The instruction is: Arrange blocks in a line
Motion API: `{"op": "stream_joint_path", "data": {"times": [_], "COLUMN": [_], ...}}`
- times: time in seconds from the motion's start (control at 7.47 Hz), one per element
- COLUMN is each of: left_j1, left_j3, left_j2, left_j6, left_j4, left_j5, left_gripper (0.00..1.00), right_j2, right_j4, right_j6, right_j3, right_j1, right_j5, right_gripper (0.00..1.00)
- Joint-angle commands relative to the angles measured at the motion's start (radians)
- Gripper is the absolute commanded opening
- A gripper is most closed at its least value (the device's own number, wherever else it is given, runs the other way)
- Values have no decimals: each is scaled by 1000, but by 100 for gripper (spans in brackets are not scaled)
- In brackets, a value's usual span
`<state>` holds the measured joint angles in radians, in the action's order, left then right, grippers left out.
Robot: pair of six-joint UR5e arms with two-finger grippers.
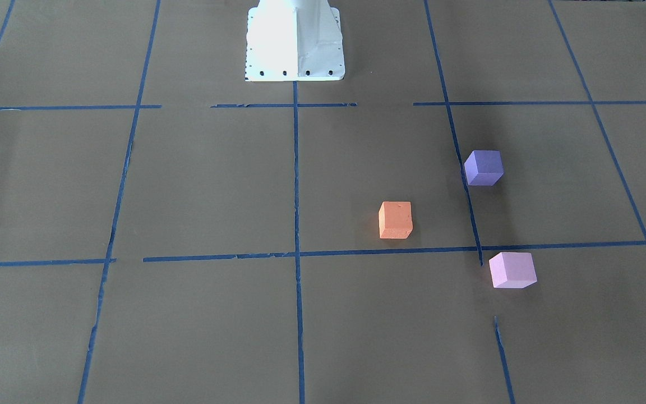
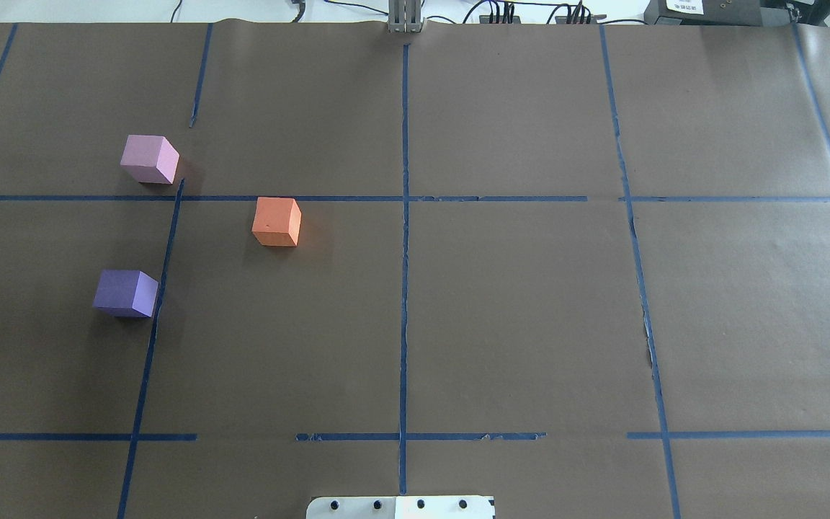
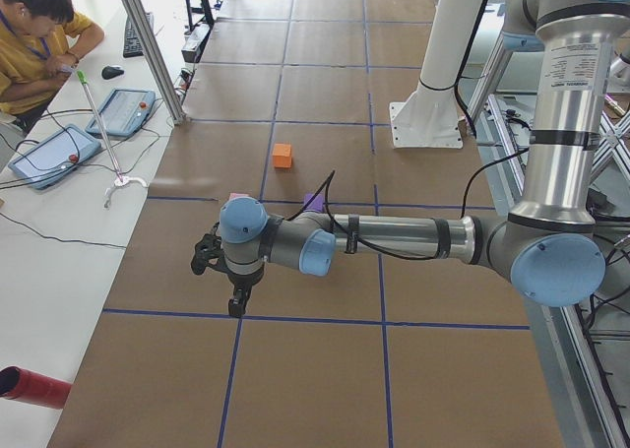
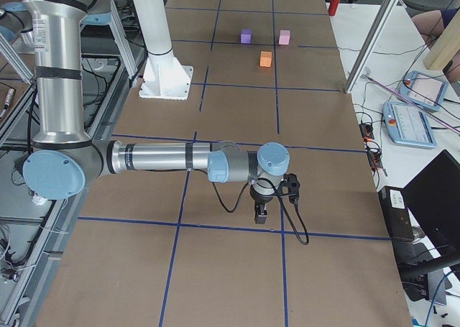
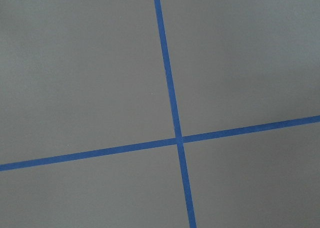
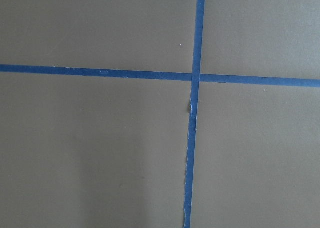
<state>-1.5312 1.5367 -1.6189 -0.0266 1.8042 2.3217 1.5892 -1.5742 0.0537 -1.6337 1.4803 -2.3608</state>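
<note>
Three cubes lie apart on the brown paper on the robot's left half. The orange block (image 1: pixel 395 220) (image 2: pixel 277 221) is nearest the centre line. The dark purple block (image 1: pixel 484 167) (image 2: pixel 125 293) is closer to the robot, and the pale pink block (image 1: pixel 512 270) (image 2: pixel 149 159) is farther out. They form a triangle. My left gripper (image 3: pixel 236 305) shows only in the exterior left view, pointing down beyond the blocks toward the table's end. My right gripper (image 4: pixel 260 215) shows in the exterior right view and at the top edge of the left one, far from the blocks. I cannot tell whether either is open or shut. Both wrist views show only paper and tape.
The white robot base (image 1: pixel 295 42) stands at the table's middle rear. Blue tape lines (image 2: pixel 404 238) grid the paper. An operator (image 3: pixel 30 34) sits beyond the far edge beside teach pendants (image 3: pixel 44 158). A red cylinder (image 3: pixel 34 386) lies off the table's end.
</note>
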Motion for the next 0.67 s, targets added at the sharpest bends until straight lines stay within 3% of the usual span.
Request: {"op": "stream_joint_path", "data": {"times": [0.0, 0.54], "left_j1": [0, 25], "left_j3": [3, -1], "left_j2": [10, -2], "left_j6": [8, -13], "left_j4": [6, 78], "left_j5": [2, 5], "left_gripper": [100, 100], "right_j2": [0, 0], "right_j4": [-1, -1], "right_j6": [0, 0], "right_j3": [0, 0], "right_j1": [0, 0], "right_j5": [0, 0], "right_gripper": [100, 100]}}
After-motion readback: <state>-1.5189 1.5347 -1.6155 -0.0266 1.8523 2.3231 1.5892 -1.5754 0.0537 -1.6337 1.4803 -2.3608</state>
